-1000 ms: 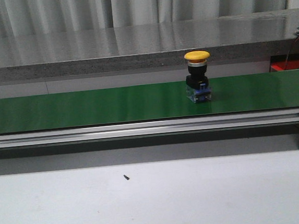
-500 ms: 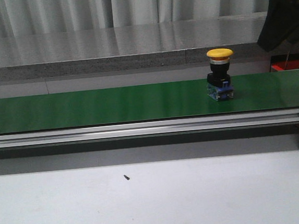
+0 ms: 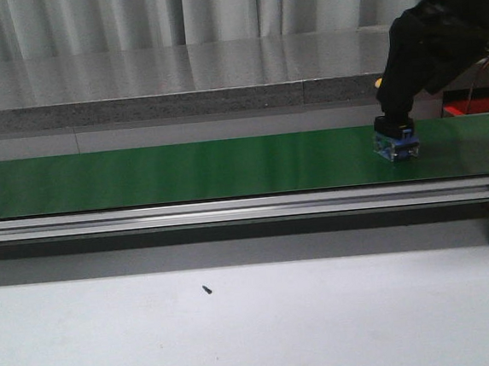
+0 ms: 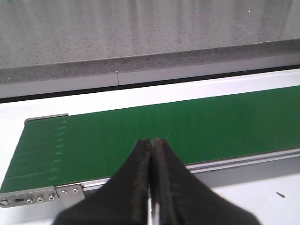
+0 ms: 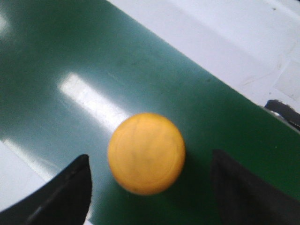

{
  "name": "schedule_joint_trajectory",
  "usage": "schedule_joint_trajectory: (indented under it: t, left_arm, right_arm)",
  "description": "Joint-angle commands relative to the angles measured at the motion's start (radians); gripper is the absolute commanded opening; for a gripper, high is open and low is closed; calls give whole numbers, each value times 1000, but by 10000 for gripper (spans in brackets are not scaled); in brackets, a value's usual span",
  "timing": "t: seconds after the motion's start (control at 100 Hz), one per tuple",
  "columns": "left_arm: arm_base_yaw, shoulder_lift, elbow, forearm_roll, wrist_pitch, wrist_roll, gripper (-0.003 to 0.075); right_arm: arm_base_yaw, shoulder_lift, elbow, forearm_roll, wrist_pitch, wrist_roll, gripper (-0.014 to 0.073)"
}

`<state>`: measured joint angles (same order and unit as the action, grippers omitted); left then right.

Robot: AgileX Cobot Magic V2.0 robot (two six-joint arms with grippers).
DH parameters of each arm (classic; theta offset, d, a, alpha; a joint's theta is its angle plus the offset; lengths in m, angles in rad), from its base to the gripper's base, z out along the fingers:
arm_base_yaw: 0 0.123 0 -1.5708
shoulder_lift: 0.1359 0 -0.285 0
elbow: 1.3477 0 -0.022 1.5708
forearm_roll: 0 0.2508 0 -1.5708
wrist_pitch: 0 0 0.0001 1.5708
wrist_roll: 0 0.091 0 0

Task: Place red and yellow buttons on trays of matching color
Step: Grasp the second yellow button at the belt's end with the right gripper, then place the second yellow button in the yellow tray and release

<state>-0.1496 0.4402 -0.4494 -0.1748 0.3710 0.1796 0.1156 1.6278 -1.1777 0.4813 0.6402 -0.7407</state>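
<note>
The yellow mushroom-head push button (image 5: pixel 146 153) with its black-and-blue base (image 3: pixel 396 141) stands upright on the green conveyor belt (image 3: pixel 183 171), toward its right end. The right gripper (image 5: pixel 150 190) sits directly above it, fingers (image 5: pixel 63 192) spread wide on either side of the cap. The left gripper (image 4: pixel 151 187) is pressed together, empty, over the belt's left end.

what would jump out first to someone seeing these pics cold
The yellow button stands out most, a bright cap on the green conveyor belt, toward the belt's right end. The dark right gripper sits right over it, open, a finger on each side of the cap and neither touching. In the left wrist view, the left gripper is shut and empty, over the belt's other end.
</note>
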Motion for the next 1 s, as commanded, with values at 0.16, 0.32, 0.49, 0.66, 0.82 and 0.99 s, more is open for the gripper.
schedule_joint_trajectory:
  t: [0.16, 0.32, 0.49, 0.66, 0.82, 0.99]
  left_arm:
    - [-7, 3, -30, -13, -82, -4, -20]
    - [-7, 3, -30, -13, -82, -4, -20]
    - [-7, 3, -30, -13, -82, -4, -20]
    - [-7, 3, -30, -13, -82, -4, -20]
    - [-7, 3, -30, -13, -82, -4, -20]
    - [-7, 3, -30, -13, -82, -4, -20]
  right_arm:
    - [-1, 5, -31, 25, -73, -9, 457]
    - [-1, -4, -31, 24, -68, -7, 246]
    - [-25, -57, -31, 20, -28, 21, 237]
    - [-123, -146, -30, 14, 55, 82, 237]
    - [-274, -245, -26, 12, 111, 96, 237]
    - [-469, -304, -26, 12, 127, 97, 237]
